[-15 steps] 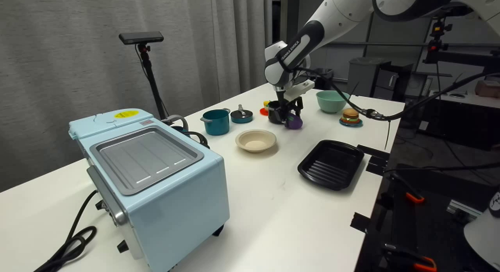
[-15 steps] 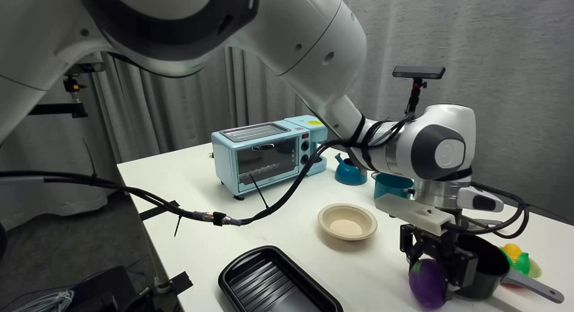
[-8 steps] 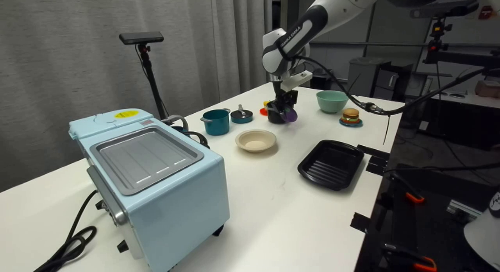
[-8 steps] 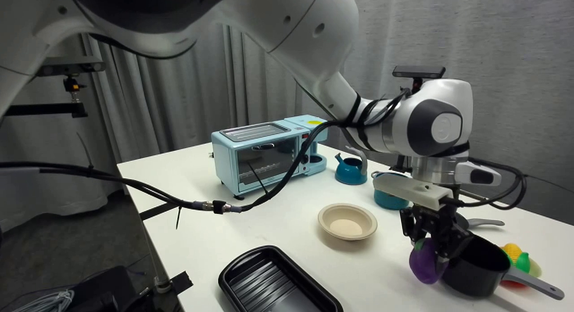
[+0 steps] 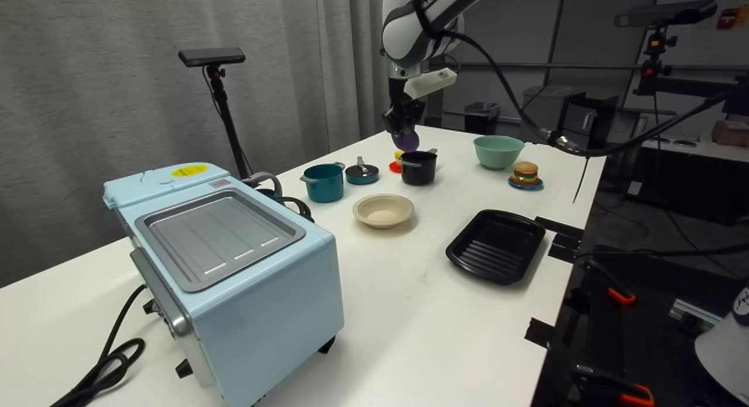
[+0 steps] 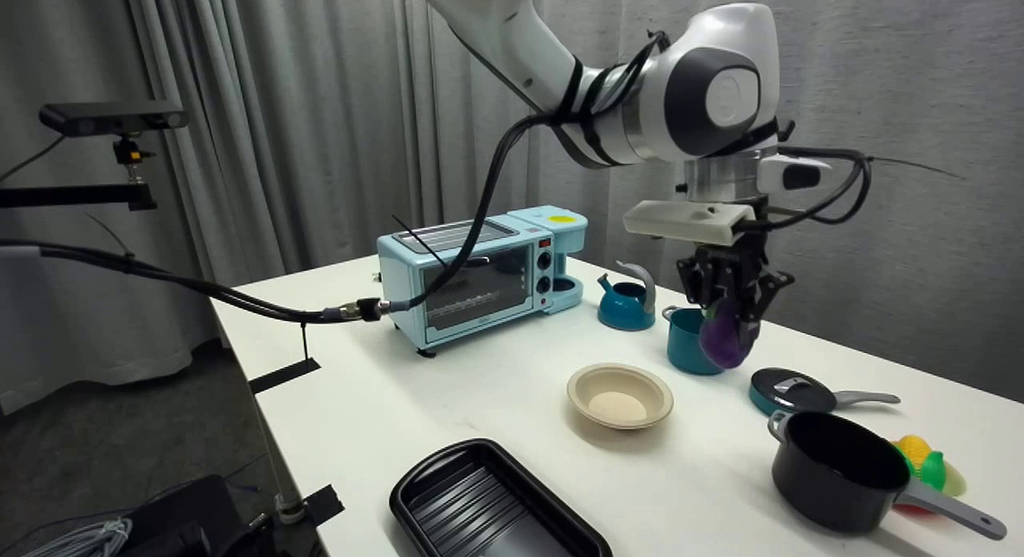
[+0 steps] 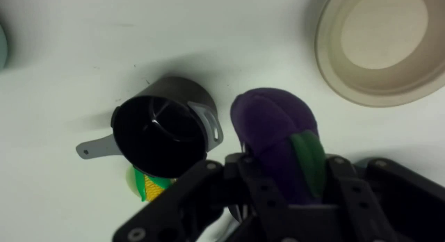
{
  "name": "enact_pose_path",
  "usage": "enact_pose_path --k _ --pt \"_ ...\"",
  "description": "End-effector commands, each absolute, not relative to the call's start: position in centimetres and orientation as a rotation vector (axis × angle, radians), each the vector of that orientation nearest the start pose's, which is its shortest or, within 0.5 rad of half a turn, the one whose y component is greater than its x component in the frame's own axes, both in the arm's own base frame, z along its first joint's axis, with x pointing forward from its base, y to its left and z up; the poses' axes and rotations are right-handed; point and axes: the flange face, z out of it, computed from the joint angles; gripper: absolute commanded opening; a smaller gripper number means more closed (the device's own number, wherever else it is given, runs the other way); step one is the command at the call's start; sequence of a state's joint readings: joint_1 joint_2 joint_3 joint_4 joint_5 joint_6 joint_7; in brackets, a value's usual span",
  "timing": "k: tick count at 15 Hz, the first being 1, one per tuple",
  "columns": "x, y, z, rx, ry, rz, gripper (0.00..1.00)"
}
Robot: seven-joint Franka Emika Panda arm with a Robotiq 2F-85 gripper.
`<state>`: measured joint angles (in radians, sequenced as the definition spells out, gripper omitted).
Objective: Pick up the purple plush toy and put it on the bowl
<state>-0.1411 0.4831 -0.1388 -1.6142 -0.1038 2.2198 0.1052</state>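
One purple plush toy [image 7: 273, 129] is sitting in the grasp of the gripper [image 7: 285, 161], whose jaws are bearing on opposite sides of it. The toy is presenting a green patch [image 7: 307, 162] in the wrist view. Both exterior views are showing toy and gripper hanging in the air above the table [image 5: 404, 337]. The bowl [image 6: 618, 405], shallow and cream-coloured, is standing on the table apart from the toy; in the wrist view its outline is running past the edge at the upper right. A black pot [image 5: 418, 171] with a grey handle is also standing on the table: the toy is appearing just above its rim in an exterior view and to the right of it in the wrist view. Play corn [image 6: 914, 446] is lying close beside the black pot. A low teal pan [image 5: 361, 179], a teal pot [image 5: 326, 188], a blue kettle [image 6: 624, 309] and a light blue toaster oven [image 6: 496, 293] are standing in turn along the same side of the table. A black ribbed tray [image 5: 497, 243] is lying near the table edge, where strips of black tape [image 5: 539, 332] are adhering. A mint-green bowl [image 5: 497, 154] is standing close to a play burger [image 5: 525, 172], which is sitting on a blue saucer [image 5: 525, 187]. Behind the table a grey curtain [image 5: 117, 91] is hanging, with a dark camera [image 5: 212, 57] standing before it on a black post [image 5: 225, 114].
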Motion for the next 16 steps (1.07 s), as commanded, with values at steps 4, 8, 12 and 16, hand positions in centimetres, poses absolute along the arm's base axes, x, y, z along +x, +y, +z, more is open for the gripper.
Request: enact_pose_path --k 4,8,12,16 --pt "68.1 -13.0 38.3 -3.107 0.325 -0.246 0.07" --pt "68.5 -11.4 36.0 -3.058 0.258 -0.141 0.07" --pt "68.9 -11.8 31.9 -3.068 0.286 0.005 0.07" --pt "69.4 -11.9 27.8 -3.074 0.284 0.149 0.07"
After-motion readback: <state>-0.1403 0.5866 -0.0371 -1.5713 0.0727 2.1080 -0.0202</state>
